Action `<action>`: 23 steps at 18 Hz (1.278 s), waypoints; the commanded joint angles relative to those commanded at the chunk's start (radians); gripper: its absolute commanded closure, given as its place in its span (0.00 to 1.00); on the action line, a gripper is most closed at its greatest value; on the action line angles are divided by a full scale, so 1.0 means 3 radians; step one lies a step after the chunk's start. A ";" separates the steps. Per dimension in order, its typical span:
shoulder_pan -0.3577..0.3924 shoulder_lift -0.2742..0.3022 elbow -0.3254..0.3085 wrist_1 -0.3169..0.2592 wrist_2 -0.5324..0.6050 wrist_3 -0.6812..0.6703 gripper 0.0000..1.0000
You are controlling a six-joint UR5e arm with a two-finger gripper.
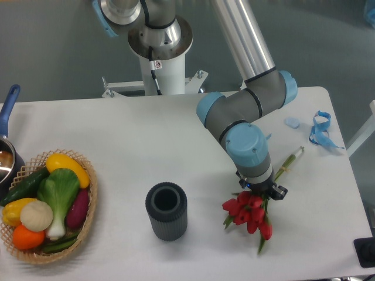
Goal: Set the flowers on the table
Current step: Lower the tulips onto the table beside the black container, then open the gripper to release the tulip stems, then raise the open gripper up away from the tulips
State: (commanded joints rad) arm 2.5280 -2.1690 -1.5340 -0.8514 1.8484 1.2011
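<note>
The flowers (pixel 248 213), a bunch of red tulips with green leaves, hang low over the white table (pixel 176 140) at its front right. Their pale-green stems (pixel 290 160) slant up to the right past my arm. My gripper (pixel 261 192) points down and is shut on the stems just above the blooms. Whether the blooms touch the tabletop I cannot tell.
A dark ribbed cylindrical vase (pixel 166 211) stands upright left of the flowers. A wicker basket (pixel 47 208) of vegetables sits at the front left, with a blue-handled pot (pixel 7 146) behind it. A blue ribbon (pixel 321 130) lies at the right rear edge.
</note>
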 joint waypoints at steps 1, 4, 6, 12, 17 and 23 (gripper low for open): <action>0.0000 0.0000 0.0005 0.0005 0.0000 0.0005 0.41; 0.0000 0.0030 0.0036 0.0036 -0.0005 0.0005 0.00; 0.0015 0.0127 0.0046 0.0071 -0.0051 0.0000 0.00; 0.0368 0.0521 0.0230 0.0067 -0.0761 0.0000 0.00; 0.0761 0.0766 0.0230 -0.0152 -0.1252 0.0305 0.00; 0.1155 0.0976 0.0179 -0.0629 -0.1411 0.1507 0.00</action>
State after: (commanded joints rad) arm 2.8745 -1.8761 -1.4802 -1.0400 1.4251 1.6532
